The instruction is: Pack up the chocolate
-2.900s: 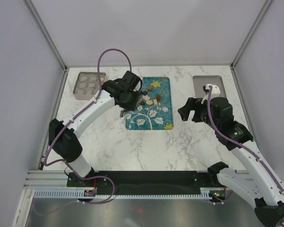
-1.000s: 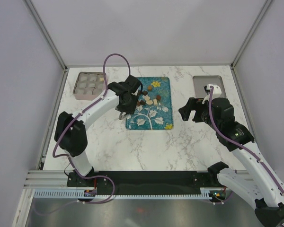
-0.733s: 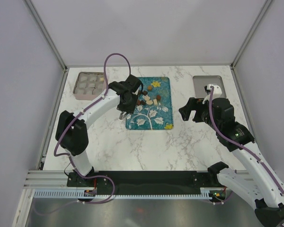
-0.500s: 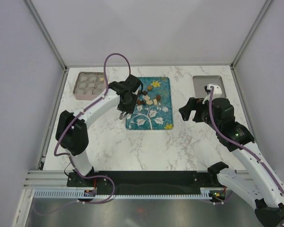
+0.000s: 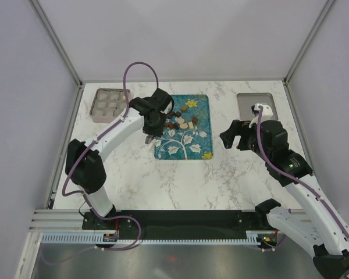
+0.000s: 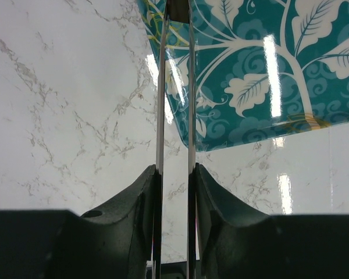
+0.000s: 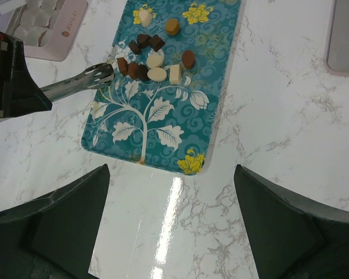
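Observation:
The chocolate [image 5: 178, 122] lies as several small dark, brown and cream pieces on the far half of a teal flower-print tray [image 5: 189, 148]; it also shows in the right wrist view [image 7: 153, 58]. My left gripper [image 5: 151, 132] [image 6: 175, 168] is shut on the long metal tongs [image 6: 175, 87]. The tongs' tips [image 7: 106, 73] sit just left of the dark pieces; I cannot tell whether they hold one. My right gripper [image 5: 231, 135] [image 7: 171, 232] is open and empty, above the marble right of the tray [image 7: 163, 139].
A pale compartment box [image 5: 109, 103] [image 7: 49, 23] stands at the far left. A flat grey lid [image 5: 256, 103] [image 7: 346, 35] lies at the far right. White walls and frame posts close in the marble table [image 5: 180, 186].
My left arm has shifted a little, its wrist slightly to the left, with the tongs still at the left edge of the chocolates. The right arm has not moved.

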`<act>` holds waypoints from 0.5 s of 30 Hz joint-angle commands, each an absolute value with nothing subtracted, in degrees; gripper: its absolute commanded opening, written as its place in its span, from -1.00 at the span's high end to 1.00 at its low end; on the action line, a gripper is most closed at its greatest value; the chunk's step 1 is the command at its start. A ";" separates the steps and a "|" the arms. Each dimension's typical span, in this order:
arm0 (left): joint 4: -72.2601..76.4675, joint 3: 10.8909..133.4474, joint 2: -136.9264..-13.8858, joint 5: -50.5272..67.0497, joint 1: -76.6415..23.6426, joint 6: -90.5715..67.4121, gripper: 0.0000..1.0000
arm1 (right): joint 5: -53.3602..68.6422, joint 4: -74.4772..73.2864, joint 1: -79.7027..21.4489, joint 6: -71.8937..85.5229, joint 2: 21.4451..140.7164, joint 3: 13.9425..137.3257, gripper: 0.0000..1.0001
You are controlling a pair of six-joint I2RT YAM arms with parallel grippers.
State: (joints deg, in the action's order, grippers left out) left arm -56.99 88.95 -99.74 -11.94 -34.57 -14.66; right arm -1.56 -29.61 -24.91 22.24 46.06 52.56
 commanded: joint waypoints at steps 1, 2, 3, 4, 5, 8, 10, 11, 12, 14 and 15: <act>-59.06 93.42 -94.57 -13.45 -34.45 -14.85 0.38 | -1.93 -28.39 -24.87 22.24 45.09 53.53 -0.93; -59.67 94.65 -94.05 -13.80 -34.45 -14.59 0.39 | -1.93 -28.39 -24.87 22.24 45.09 53.53 -0.93; -59.94 95.44 -94.04 -13.97 -34.37 -14.42 0.40 | -1.93 -28.39 -24.87 22.24 45.00 53.53 -0.93; -60.20 96.32 -94.13 -14.24 -34.19 -14.24 0.40 | -1.76 -28.30 -24.79 22.24 45.00 53.61 -0.93; -60.55 98.33 -95.00 -14.59 -33.41 -13.72 0.40 | -1.76 -28.30 -24.87 22.32 45.00 53.61 -0.93; -60.47 103.16 -96.94 -14.85 -29.28 -12.57 0.42 | -1.50 -28.04 -24.87 22.32 45.17 53.61 -0.93; -60.03 105.81 -99.57 -13.20 -23.42 -11.96 0.46 | -1.32 -27.86 -24.96 22.32 45.26 53.61 -0.93; -59.77 108.87 -100.45 -11.97 -21.20 -11.87 0.47 | -1.32 -27.86 -24.87 22.32 45.35 53.61 -0.93; -59.59 110.55 -102.29 -11.00 -19.09 -11.78 0.47 | -1.14 -27.69 -24.87 22.32 45.44 53.53 -0.93; -58.63 114.67 -103.70 -9.59 -13.82 -11.78 0.47 | -0.71 -27.51 -24.87 22.41 45.53 53.44 -0.93; -58.28 116.26 -104.67 -8.88 -12.23 -11.78 0.46 | -0.70 -27.25 -24.96 22.50 45.53 53.26 -0.93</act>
